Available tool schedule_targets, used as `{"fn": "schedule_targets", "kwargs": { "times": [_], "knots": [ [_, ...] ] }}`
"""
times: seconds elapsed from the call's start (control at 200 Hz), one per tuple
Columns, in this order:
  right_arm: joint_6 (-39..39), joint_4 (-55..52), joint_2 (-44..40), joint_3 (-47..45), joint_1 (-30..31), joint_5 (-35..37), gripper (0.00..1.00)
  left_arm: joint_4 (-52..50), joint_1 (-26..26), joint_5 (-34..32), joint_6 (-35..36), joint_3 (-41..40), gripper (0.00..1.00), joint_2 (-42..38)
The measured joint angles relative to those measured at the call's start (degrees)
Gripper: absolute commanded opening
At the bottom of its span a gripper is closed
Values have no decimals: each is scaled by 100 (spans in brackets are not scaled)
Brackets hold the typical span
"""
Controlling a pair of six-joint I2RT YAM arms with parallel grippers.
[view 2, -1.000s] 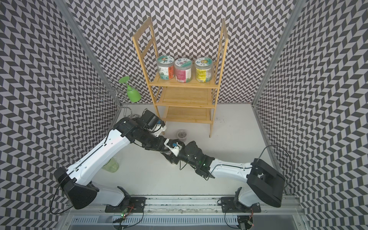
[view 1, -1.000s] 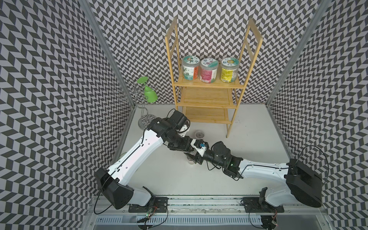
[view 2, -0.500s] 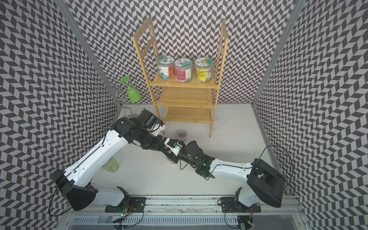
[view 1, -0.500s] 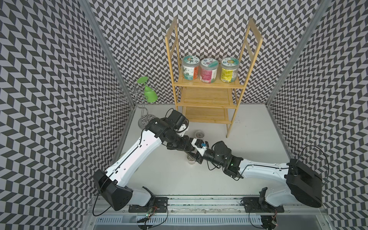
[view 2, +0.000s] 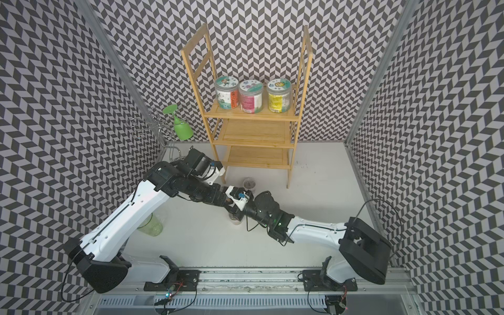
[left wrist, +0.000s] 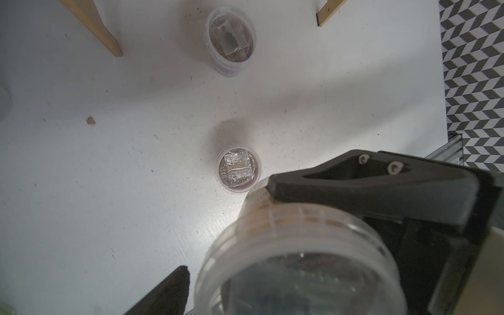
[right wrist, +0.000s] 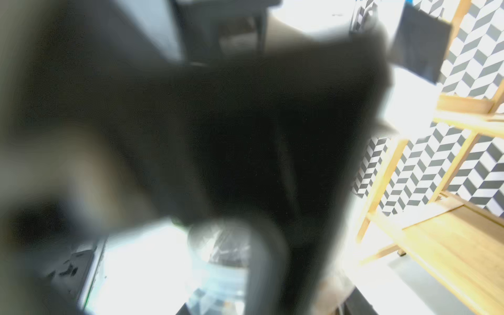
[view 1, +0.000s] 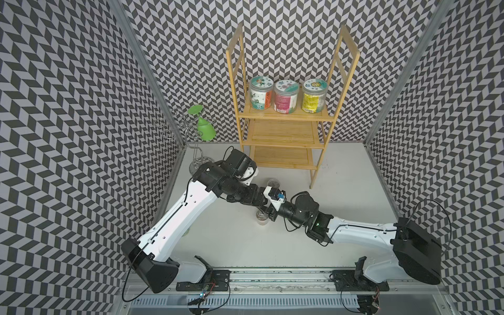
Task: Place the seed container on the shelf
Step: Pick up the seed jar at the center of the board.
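Seed container (left wrist: 297, 272) is where both arms meet over mid-counter (view 1: 341, 191), on the near side of the shelf (view 1: 283, 134) — not on it. Left gripper (view 1: 255, 200) jaws stand wide open w/ one finger (left wrist: 169, 289) just clear of the container. Right gripper (view 1: 273, 216) jaws are closed on it — a black finger (left wrist: 341, 185) pressed to its side nr the rim.

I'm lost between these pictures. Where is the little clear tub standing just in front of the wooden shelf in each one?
Both top views: the tub sits just before the front legs of the shelf.
Left wrist: the tub is high in the picture, between two shelf legs.
Right wrist: cannot be picked out; mostly blur.
Shared landmark: the shelf, seen in all four.
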Motion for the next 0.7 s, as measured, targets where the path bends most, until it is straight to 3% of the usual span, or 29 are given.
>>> {"fn": "schedule_targets", "kwargs": {
  "times": [0.421, 0.701],
  "knots": [
    [61, -306, -17, -4, -85, 61, 56, 293, 232, -33, 173, 415, 100, -634],
    [76, -890, -59, 24, -136, 208, 57, 667, 940, -505, 177, 623, 100, -1093]
  ]
}}
